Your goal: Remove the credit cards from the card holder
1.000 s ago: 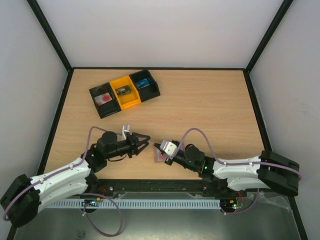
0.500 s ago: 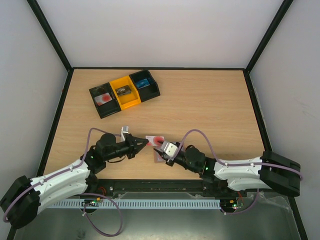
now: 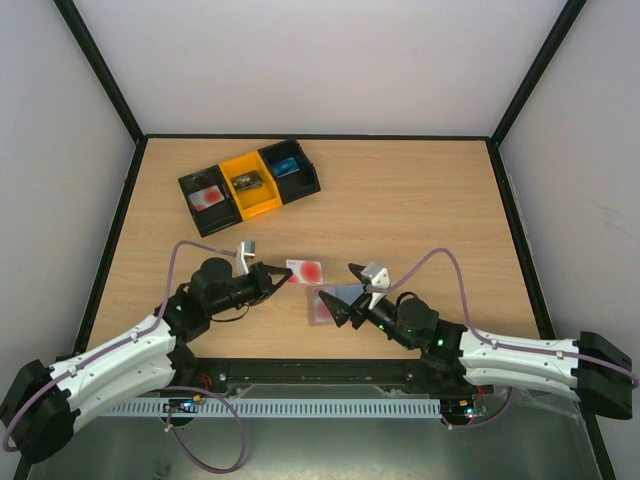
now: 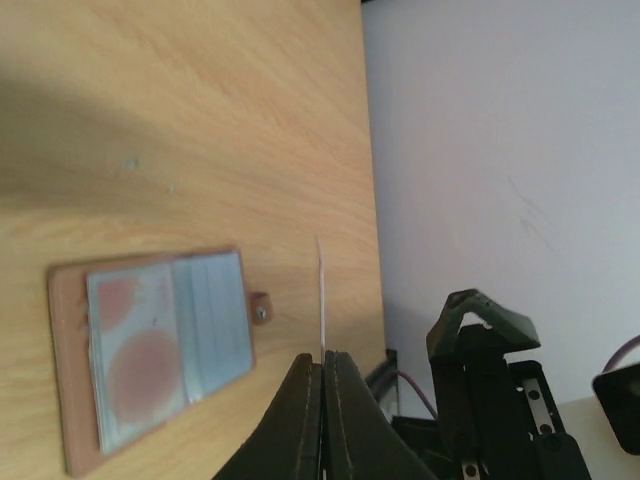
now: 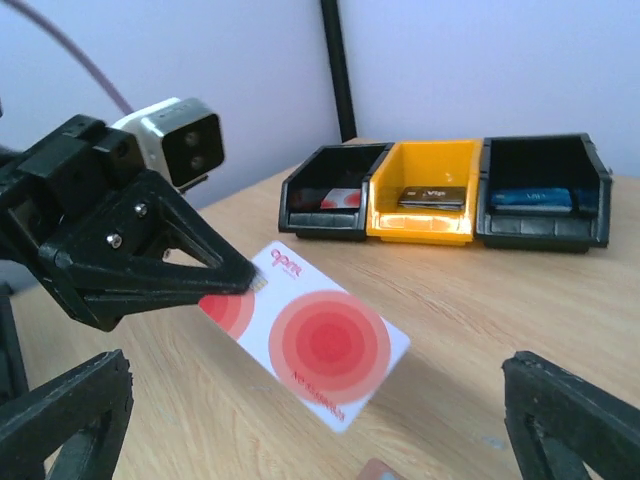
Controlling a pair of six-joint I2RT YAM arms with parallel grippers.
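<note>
Brown card holder [image 3: 322,305] lies open near the table's [image 3: 420,200] near edge, just before the right gripper [image 3: 346,294], jaws released; right arm nearer. Left gripper [image 3: 274,277] clenches 1 red-circled credit card [image 3: 305,270] aloft.

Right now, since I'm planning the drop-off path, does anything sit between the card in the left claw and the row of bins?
Nothing visible does. The left claw holds the card over the table, with only wood between it and the bins. The card holder and open right claw sit on the card's other side.
</note>
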